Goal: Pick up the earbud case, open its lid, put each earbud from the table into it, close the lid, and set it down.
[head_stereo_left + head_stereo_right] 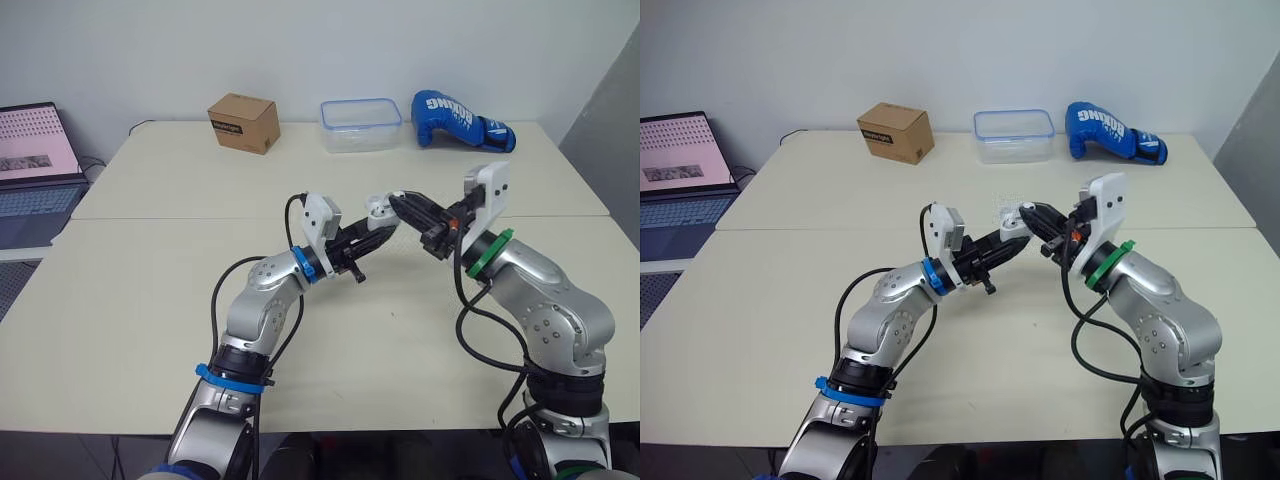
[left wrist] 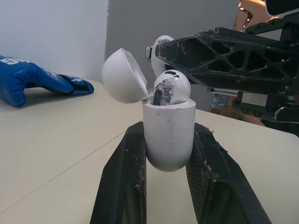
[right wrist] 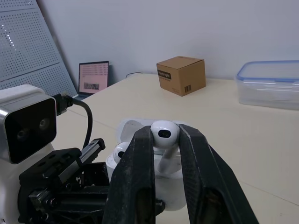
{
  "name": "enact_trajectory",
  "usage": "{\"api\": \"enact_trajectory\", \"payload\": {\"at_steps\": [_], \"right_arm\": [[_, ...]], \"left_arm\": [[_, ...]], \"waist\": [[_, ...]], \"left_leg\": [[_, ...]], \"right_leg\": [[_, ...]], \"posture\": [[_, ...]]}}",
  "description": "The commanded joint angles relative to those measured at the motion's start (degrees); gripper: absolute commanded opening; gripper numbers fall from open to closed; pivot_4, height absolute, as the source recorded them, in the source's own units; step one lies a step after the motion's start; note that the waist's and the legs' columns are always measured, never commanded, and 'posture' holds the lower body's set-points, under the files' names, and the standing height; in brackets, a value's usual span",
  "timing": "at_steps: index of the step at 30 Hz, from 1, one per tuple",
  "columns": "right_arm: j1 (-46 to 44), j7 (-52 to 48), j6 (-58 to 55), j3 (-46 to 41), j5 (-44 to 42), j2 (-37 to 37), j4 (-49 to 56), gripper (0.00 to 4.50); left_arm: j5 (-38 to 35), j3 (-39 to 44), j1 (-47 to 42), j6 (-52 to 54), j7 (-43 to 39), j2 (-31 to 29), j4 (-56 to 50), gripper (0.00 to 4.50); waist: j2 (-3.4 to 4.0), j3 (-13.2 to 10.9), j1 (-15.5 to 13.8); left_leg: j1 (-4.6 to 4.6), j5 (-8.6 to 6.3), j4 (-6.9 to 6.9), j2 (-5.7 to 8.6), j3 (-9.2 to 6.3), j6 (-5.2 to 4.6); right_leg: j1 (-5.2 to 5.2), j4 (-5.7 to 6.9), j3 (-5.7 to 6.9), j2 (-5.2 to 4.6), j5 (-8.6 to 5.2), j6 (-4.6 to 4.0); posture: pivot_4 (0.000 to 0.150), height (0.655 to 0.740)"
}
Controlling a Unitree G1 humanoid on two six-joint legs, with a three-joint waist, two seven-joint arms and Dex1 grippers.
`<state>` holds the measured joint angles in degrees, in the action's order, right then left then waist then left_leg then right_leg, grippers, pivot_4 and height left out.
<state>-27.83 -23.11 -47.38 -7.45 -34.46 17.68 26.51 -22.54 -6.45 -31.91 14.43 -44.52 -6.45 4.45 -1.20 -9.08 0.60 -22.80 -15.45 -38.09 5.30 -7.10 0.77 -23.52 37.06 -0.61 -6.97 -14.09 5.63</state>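
"While the left gripper (image 1: 378, 228) is clamped on the earbud case (image 2: 168, 135), raised above the middle of the desk (image 1: 150, 300), how does the case sit?" asks the reviewer.

"Upright between the fingers. Its long axis runs base to mouth across them, with the mouth facing up and toward the right gripper (image 1: 402, 205). The lid (image 2: 122, 77) is hinged back and open. One earbud (image 2: 171, 86) is seated. The right gripper pinches the second earbud (image 3: 164, 132) by its rounded head, stem pointing down at the case, just above the mouth."

"Hazards?"

"Judged, not observed. The stem could miss the free socket and catch the rim or the seated earbud, since the two lie close together. The pinch is on a curved surface, so a sideways nudge may squirt the bud out onto the desk. Downward pressure could tilt the case in its grip. A right finger brushing the lid may knock it shut early"
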Motion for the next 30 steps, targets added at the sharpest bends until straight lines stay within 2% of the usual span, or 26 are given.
{"api": "enact_trajectory", "payload": {"at_steps": [1, 11, 17, 23, 30], "right_arm": [[0.88, -0.06, 1.87, 1.04, 1.37, 1.55, 0.48, 0.38], [2.62, -0.55, 4.29, 2.98, 3.73, 3.6, -0.06, 0.38], [3.37, -0.7, 3.49, 2.91, 2.85, 4.08, 0.62, 2.46], [4.69, -0.86, 2.86, 1.17, 1.97, 5.53, 1.71, 2.46], [10.06, -3.99, -1.05, -5.29, -4.26, 12.49, 5.54, 2.46]], "left_arm": [[-0.5, 0.39, -1.53, -1.57, -0.15, 0.59, -1.5, 0.74], [-0.99, 0.34, -1.68, -1.69, -0.5, 0.78, -1.85, 0.74], [-0.88, 0.53, -1.92, -1.92, -0.7, 0.67, -1.18, 0.74], [-0.41, 0.48, -1.93, -2.43, -0.71, 0.74, -0.5, 0.74], [-0.9, 0.09, -1.05, -2.06, -2.84, -1.1, -1.75, 0.74]], "waist": [[0.0, 0.0, 0.0], [0.0, 0.0, -0.01], [0.0, 0.0, -0.05], [0.0, 0.0, -0.11], [0.01, -0.01, -0.37]], "left_leg": [[0.0, 0.0, 0.0, 0.0, 0.0, 0.0], [0.0, 0.0, 0.0, 0.01, 0.01, 0.0], [0.0, 0.0, 0.0, 0.0, 0.01, 0.0], [0.0, 0.0, 0.0, 0.0, 0.01, 0.0], [-0.02, -0.01, 0.0, 0.01, 0.03, -0.01]], "right_leg": [[0.0, 0.0, 0.0, 0.0, 0.0, 0.0], [0.0, -0.01, -0.01, 0.0, 0.0, 0.0], [0.0, -0.01, -0.01, 0.0, 0.0, 0.0], [0.0, -0.01, -0.01, 0.0, 0.0, 0.0], [0.02, -0.05, -0.02, -0.02, 0.0, 0.0]], "posture": [[0.15, 0.74], [0.15, 0.74], [0.15, 0.74], [0.15, 0.74], [0.15, 0.74]]}}
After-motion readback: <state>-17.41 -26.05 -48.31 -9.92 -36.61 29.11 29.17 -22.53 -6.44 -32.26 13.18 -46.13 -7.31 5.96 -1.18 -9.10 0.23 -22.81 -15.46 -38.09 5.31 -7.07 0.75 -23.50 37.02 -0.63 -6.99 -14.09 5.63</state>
